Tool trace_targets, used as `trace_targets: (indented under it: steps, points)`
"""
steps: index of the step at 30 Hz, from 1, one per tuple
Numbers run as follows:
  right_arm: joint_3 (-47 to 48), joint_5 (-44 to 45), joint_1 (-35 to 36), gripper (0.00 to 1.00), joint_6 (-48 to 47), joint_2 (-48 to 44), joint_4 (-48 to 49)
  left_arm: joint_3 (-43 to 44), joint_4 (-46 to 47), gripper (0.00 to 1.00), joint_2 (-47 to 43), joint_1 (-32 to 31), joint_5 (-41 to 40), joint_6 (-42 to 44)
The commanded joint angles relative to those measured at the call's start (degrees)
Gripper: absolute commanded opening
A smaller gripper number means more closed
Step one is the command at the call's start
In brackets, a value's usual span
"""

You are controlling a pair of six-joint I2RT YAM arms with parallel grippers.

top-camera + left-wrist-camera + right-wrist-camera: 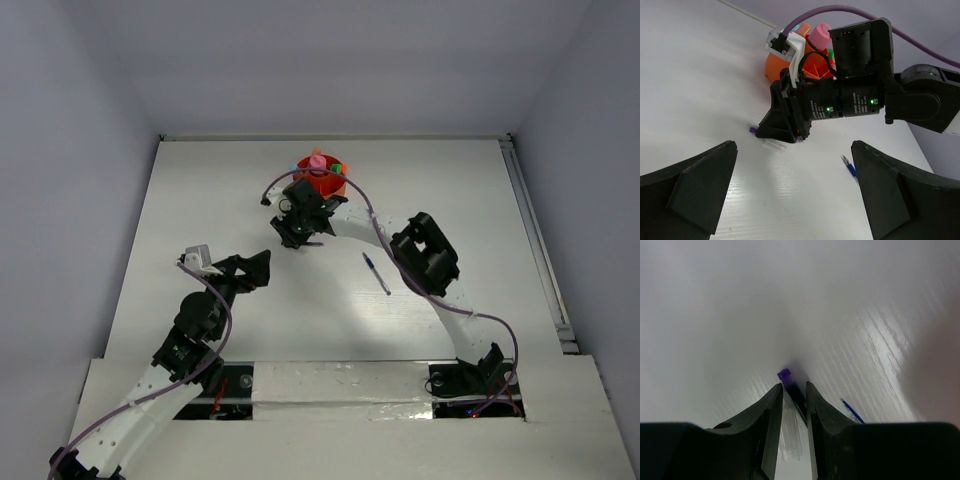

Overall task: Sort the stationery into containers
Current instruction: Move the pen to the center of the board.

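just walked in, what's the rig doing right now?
The right gripper is down at the table beside the orange cup, jaws still partly open on either side of a purple-tipped pen that lies flat, not yet lifted. The left gripper hangs open nearby, holding nothing. The cup already has a pink bottle and other small pieces in it. A blue pen lies loose on the table.
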Motion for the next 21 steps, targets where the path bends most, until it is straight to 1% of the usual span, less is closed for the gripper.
trace_targets:
  steps: [1,6,9,10,13,14,16,17,18,19,20,21]
  points:
    - [-4.35,-0.63,0.63,0.32,-1.9,-3.86,-0.56,0.52,2.01,0.97,-0.89,0.05,0.92,-0.28]
    - [-6.82,-1.86,0.63,0.34,-1.38,-6.68,1.81,0.34,2.18,0.97,-0.8,0.05,1.44,-0.37]
    - [-6.64,-1.69,0.63,0.4,0.46,-7.38,3.57,0.43,2.36,0.97,-0.63,0.05,1.71,-0.37]
    - [-6.73,-0.9,0.63,0.42,1.25,-8.34,4.27,0.43,2.27,0.97,-0.63,0.05,1.8,-0.37]
    - [-8.75,1.47,0.63,0.55,5.29,-11.58,8.4,0.43,2.27,0.97,-0.8,0.05,2.06,-0.37]
    - [-10.84,1.65,0.63,0.57,6.35,-12.56,9.54,0.43,2.27,0.97,-0.89,0.05,2.06,-0.37]
    - [-13.66,4.37,0.63,0.62,11.6,-15.11,12.97,0.43,2.27,0.97,-1.15,0.05,2.41,-0.37]
    - [-15.59,5.42,0.63,0.64,13.37,-18.08,14.55,0.43,2.18,0.97,-1.33,0.05,2.5,-0.46]
    - [-19.96,6.65,0.63,0.64,17.22,-19.76,17.0,0.43,2.27,0.97,-1.33,0.05,2.59,-0.46]
    - [-22.44,9.8,0.63,0.62,19.69,-21.43,18.16,0.43,2.18,0.97,-1.59,0.05,2.94,-0.54]
    - [-25.25,11.22,0.63,0.57,21.98,-24.84,19.73,0.43,2.18,0.97,-1.68,0.05,3.11,-0.63]
    - [-30.15,12.19,0.63,0.51,25.92,-26.27,22.27,0.43,2.18,0.97,-1.85,0.05,3.2,-0.63]
